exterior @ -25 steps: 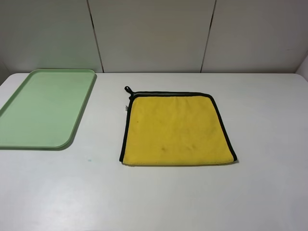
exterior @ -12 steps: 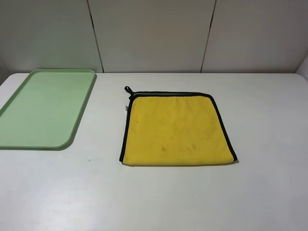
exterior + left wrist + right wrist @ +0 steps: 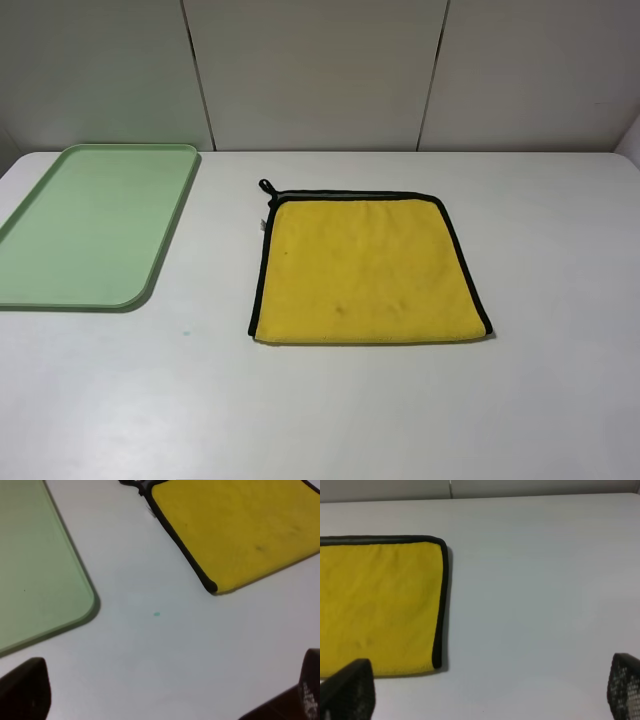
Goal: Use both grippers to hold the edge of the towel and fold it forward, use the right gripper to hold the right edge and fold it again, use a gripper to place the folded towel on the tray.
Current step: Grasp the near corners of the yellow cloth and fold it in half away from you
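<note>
On the white desk [image 3: 560,400], the yellow towel [image 3: 368,268] lay flat and spread out near the middle. It was not on the green tray [image 3: 100,225], which sat well apart from it on the left side.

The left gripper [image 3: 167,692] was wide open and held nothing. The right gripper [image 3: 485,690] was wide open too and also held nothing. Both hung over bare desk, short of the towel's near corners, and did not touch it.

So I think none of the job was done yet. The first fold was left to do. After that came the second fold, and then the move to the tray.

Some things were hard to see. No arm or gripper showed from the high camera at all. Each wrist camera showed only the dark tips of its own gripper. Each one also cut off part of the towel.

The black edge of the towel [image 3: 465,262] ran along the far side and the left and right sides. A small loop [image 3: 266,186] stuck out at one far corner. Along the near side only yellow showed, with no black line. I could not tell if the line was tucked under. The tray's left end was cut off in the high picture.
</note>
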Action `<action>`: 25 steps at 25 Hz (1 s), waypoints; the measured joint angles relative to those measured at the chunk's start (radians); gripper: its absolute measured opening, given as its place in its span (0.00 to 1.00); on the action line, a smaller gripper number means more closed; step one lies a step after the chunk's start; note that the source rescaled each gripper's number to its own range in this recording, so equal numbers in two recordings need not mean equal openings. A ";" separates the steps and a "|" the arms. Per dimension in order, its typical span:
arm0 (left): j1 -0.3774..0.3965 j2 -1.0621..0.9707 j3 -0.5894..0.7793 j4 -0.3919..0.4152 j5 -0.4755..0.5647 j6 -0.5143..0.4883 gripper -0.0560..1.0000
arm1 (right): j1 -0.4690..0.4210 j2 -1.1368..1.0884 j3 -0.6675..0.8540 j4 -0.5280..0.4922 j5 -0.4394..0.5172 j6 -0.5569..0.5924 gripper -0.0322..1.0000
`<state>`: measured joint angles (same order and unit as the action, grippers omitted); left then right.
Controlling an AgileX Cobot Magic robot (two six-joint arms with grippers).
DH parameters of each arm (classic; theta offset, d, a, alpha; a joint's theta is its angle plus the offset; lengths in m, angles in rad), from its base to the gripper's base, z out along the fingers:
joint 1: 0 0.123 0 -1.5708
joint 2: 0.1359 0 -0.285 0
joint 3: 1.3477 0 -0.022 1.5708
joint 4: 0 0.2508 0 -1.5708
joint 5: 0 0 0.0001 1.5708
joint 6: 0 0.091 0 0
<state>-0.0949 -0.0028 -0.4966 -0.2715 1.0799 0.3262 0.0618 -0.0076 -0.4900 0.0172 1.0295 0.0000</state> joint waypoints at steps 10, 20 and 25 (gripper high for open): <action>0.000 0.000 0.000 0.000 0.000 0.000 1.00 | 0.000 0.000 0.000 0.000 0.000 0.000 1.00; 0.000 0.000 0.000 0.000 0.000 -0.007 1.00 | 0.000 0.000 0.000 0.000 0.000 0.000 1.00; 0.000 0.000 0.000 0.008 -0.016 -0.083 1.00 | 0.000 0.000 0.000 0.000 0.000 0.000 1.00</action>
<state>-0.0949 -0.0028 -0.4966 -0.2632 1.0635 0.2436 0.0618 -0.0076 -0.4900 0.0172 1.0295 0.0000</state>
